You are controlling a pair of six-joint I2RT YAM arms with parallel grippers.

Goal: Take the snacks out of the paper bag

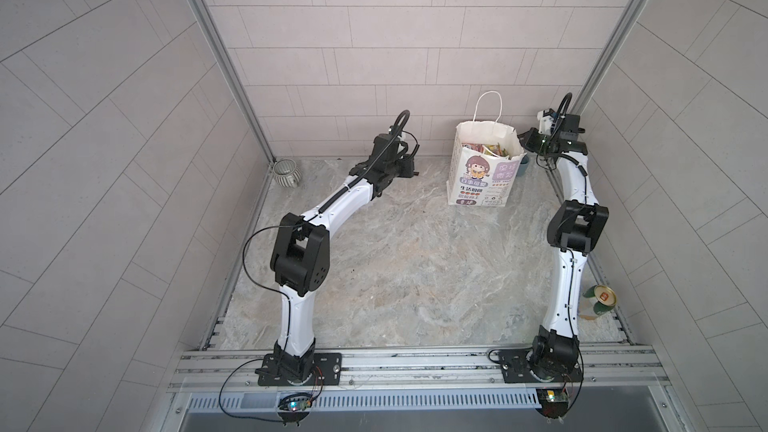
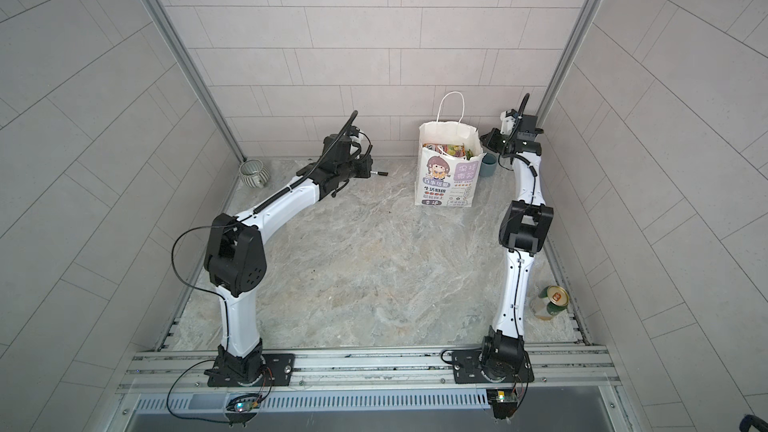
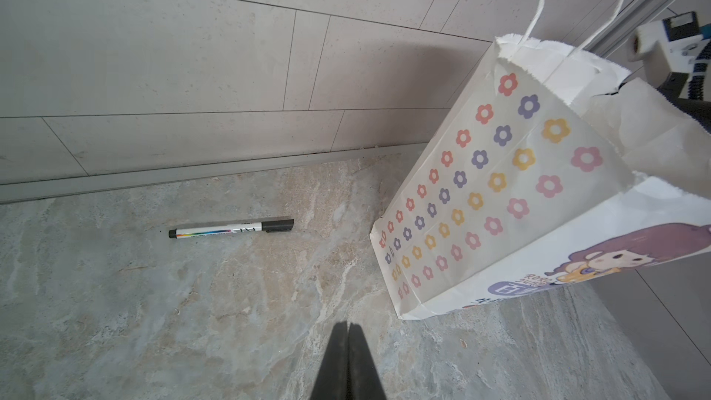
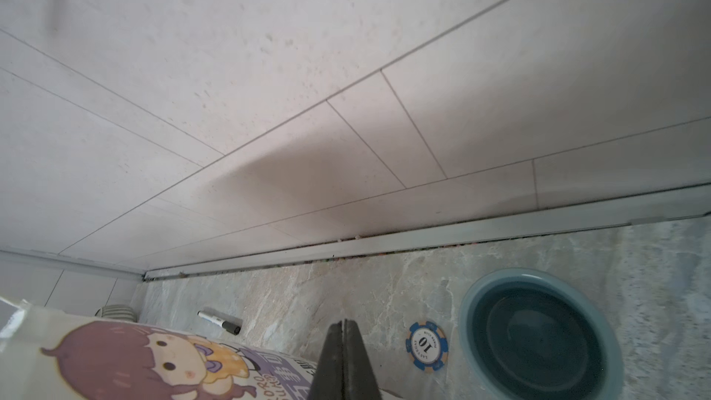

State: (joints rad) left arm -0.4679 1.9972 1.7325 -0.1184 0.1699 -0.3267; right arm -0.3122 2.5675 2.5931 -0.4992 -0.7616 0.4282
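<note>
In a top view the paper bag [image 1: 478,184] stands upright at the back of the desk [image 1: 395,263], and the snacks [image 1: 486,148] lie inside its open mouth. In the left wrist view the left gripper [image 3: 348,327] is closed and empty, above the desk. In the right wrist view the right gripper [image 4: 343,325] is closed and empty too, close to the bag and a blue cup [image 4: 471,302].

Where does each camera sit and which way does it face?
Top views: overhead, front, looking down; left arm, right arm, table, paper bag holding snacks.
Left wrist: left arm, facing the back wall; shut left gripper, marker pen, bag's flowered side.
Right wrist: beside the bag, facing the back wall; shut right gripper, blue-grey cup, poker chip.
Shared: both wrist views show pen and bag.
</note>
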